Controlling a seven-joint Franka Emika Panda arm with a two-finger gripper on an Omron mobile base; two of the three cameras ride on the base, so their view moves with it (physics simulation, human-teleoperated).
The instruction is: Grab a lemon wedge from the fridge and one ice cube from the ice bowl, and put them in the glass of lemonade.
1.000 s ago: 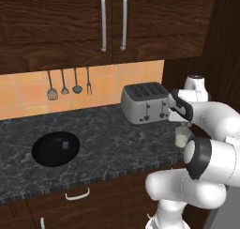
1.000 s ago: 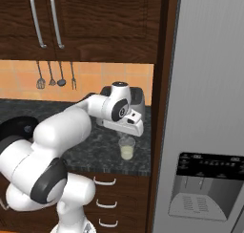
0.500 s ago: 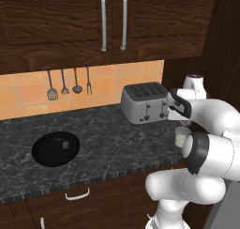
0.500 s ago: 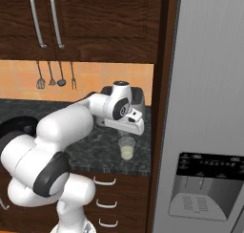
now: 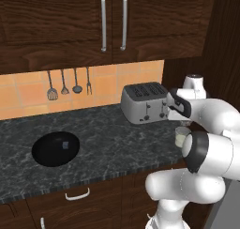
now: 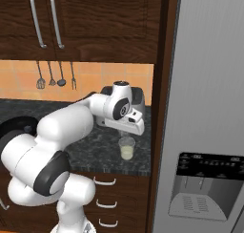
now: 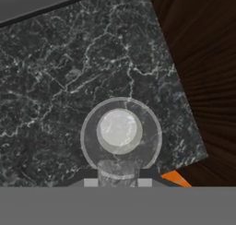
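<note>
The white arm's 2-finger gripper [image 6: 127, 132] is hanging directly over the small clear glass of lemonade [image 6: 127, 147], which is standing near the front edge of the dark marbled stone counter [image 5: 103, 143], just in front of the silver 4-slot toaster [image 5: 144, 103]; the placing reads as a drop position, since the hand view is looking straight down into the tumbler [image 7: 120, 137] and centring its pale liquid; the fingers are pinching a small piece, as their tips are sitting low at the frame's edge and a clear, greyish ice cube is showing between them; the wide shallow black ice bowl [image 5: 56, 148] is resting well apart on the counter's far left; the tall grey fridge [image 6: 209, 108] with its black dispenser panel [image 6: 202, 191] is standing shut on the right; the lemon wedge is too small to make out; no brand, label or writing is legible anywhere.
</note>
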